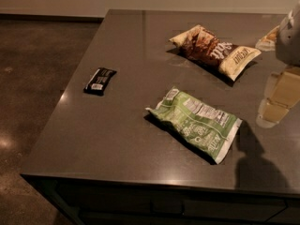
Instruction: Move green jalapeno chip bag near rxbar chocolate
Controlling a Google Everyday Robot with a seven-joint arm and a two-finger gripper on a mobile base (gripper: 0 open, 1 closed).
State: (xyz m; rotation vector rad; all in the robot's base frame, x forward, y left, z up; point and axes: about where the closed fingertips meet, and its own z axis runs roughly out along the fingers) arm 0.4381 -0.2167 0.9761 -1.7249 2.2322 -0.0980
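The green jalapeno chip bag [196, 122] lies flat on the dark grey table [117, 139], right of its middle, with its white label panel facing up. The rxbar chocolate [100, 80], a small black wrapper with a white patch, lies near the table's left edge, well apart from the bag. My gripper [275, 102] hangs at the right edge of the view, above the table and just to the right of the green bag, not touching it. Its shadow falls on the table below it.
A brown-and-cream chip bag [214, 50] lies at the back right of the table. One pale finger of my gripper shows behind my arm at the far right. The table's left and front edges drop to a brown floor [33, 69].
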